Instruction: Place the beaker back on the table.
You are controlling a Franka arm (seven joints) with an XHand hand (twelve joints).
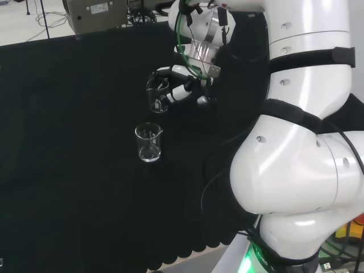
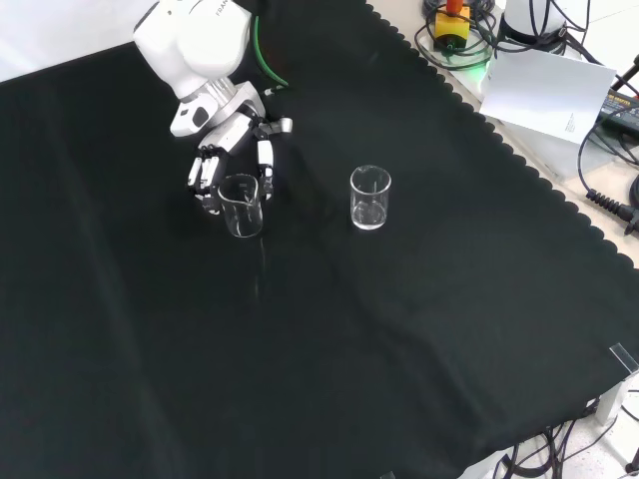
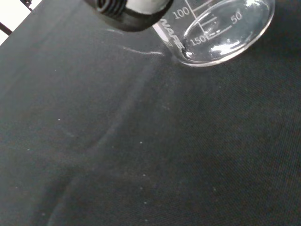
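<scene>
nearly done: beaker (image 2: 241,205) upright and low over the black cloth (image 2: 329,339), seemingly touching or just above it, with the hand (image 2: 232,160) curled round its sides, left of a second beaker (image 2: 369,198) in the front view; only release and withdrawal left.

A clear beaker (image 3: 221,35) with printed marks is seen resting on the black cloth (image 3: 141,155), with a fingertip of the hand (image 3: 129,12) beside it.

black cloth (image 2: 399,349) with scalloped edge, pale floor (image 1: 23,23), cables (image 2: 609,200)
</scene>
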